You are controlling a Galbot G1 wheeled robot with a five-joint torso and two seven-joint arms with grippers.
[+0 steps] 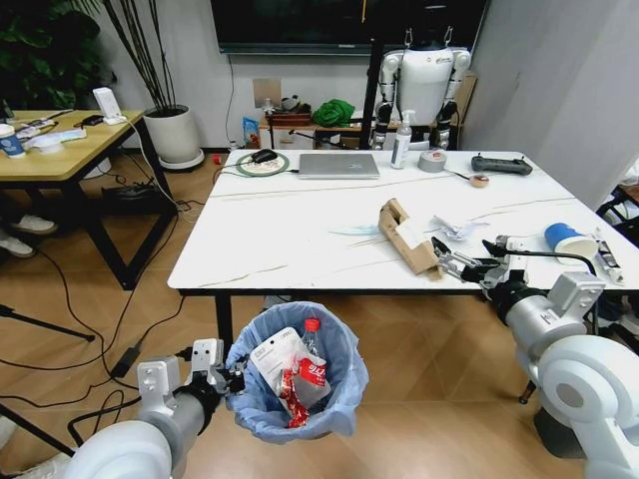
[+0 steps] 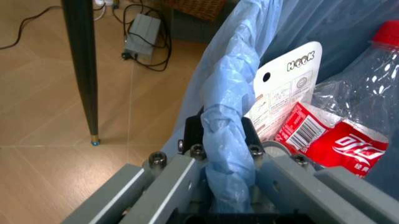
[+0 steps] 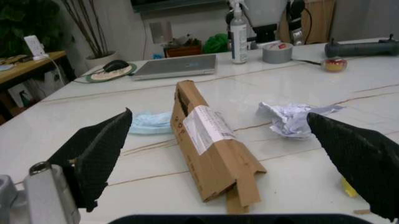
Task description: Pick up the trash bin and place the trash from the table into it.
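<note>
Left gripper (image 1: 236,379): clamped on the bag-covered rim of the trash bin (image 1: 339,359), holding it below the table's near edge.
Trash bin contents: a red-labelled plastic bottle (image 1: 312,371) and a white packaging card (image 1: 274,356).
Table (image 1: 300,235): white marble-look top.
Torn cardboard box (image 1: 406,237): lying on the table near its front edge.
Crumpled white paper (image 1: 451,229): just right of the box.
Right gripper (image 1: 457,265): jaws spread wide, empty, at the table edge facing the box.
Blue paper cup (image 1: 569,239): far right.
</note>
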